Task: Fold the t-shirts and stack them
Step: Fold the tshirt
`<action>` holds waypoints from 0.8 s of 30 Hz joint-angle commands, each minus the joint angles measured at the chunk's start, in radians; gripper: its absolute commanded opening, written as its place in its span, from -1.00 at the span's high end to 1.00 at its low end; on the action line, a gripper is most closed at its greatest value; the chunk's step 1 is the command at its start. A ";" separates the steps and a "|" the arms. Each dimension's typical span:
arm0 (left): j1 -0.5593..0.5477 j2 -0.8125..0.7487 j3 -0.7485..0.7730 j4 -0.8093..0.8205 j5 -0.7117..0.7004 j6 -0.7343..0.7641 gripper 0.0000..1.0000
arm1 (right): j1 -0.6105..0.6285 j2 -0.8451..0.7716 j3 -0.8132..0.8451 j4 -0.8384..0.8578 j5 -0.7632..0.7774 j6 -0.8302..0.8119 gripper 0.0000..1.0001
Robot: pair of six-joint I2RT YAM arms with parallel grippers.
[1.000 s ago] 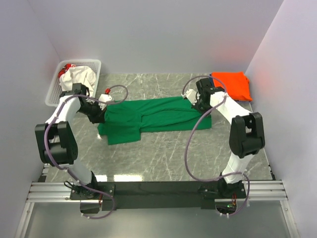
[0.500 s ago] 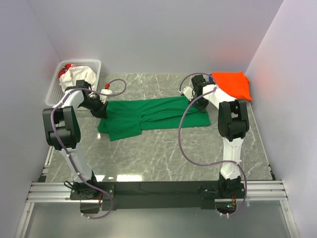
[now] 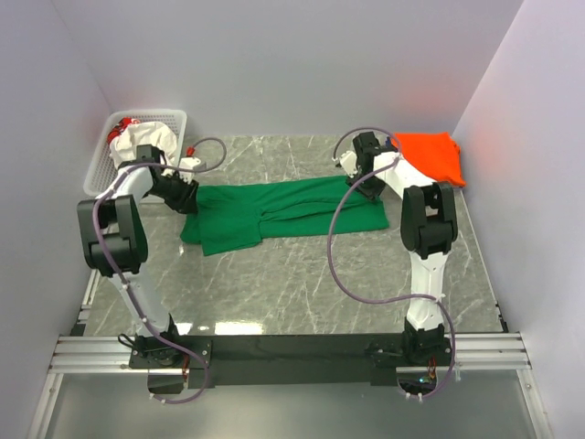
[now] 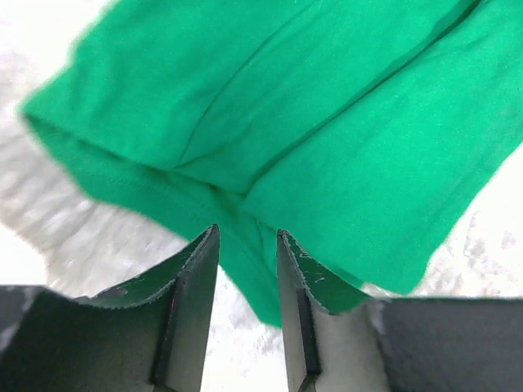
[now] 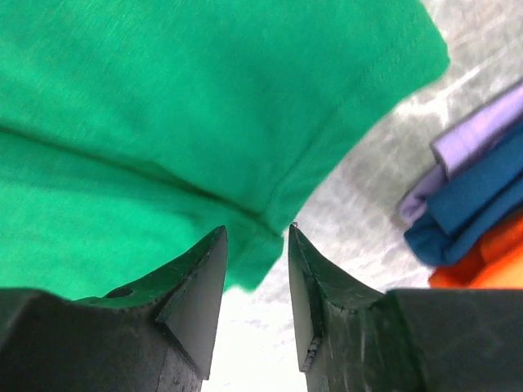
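Marble table (image 3: 302,283) fills most of your overhead view, and on its far half the green t-shirt (image 3: 274,208) lies stretched flat. Its long axis runs left to right, close to parallel with the near edge, and the left end sits slightly nearer to you. That left end is the broader one, bulging toward the near side, while the right end is narrower and squarer (you cannot pick out the collar from above).

At the far left corner stands the white lattice basket (image 3: 96,178), with a cream-white cloth (image 3: 146,139) bundled inside it. At the far right corner the orange t-shirt (image 3: 431,157) lies folded, just beyond the green shirt's right end and apart from it.

Your left gripper (image 4: 247,233) sits at the shirt's far left edge. In its wrist view the fingers stand a narrow slot apart, green fabric fills that slot, and they are opening, not clamped on the shirt. Your right gripper (image 5: 257,230) is at the far right corner of the shirt. Its fingers are likewise close together with the hemmed corner in the gap, but they are not pinching it.

Beside that corner, the right wrist view shows a blue t-shirt (image 5: 478,204) folded under a strip of lilac cloth (image 5: 478,135), with orange at the bottom.
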State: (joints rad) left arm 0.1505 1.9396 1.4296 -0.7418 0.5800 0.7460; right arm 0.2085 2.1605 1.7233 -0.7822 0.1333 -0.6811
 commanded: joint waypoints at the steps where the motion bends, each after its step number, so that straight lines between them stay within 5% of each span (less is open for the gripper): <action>1: 0.008 -0.178 -0.021 0.004 0.037 -0.045 0.19 | -0.001 -0.125 0.050 -0.058 -0.029 0.067 0.13; 9: 0.006 -0.248 -0.207 0.122 -0.034 -0.218 0.30 | 0.000 -0.116 0.009 -0.169 -0.130 0.136 0.49; 24: 0.007 -0.105 -0.330 0.128 -0.166 -0.241 0.49 | 0.006 0.029 -0.085 -0.144 -0.135 0.175 0.58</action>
State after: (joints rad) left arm 0.1574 1.8339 1.1484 -0.5869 0.4801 0.4782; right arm 0.2115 2.1872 1.6970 -0.9226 -0.0067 -0.5144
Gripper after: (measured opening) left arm 0.262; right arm 0.212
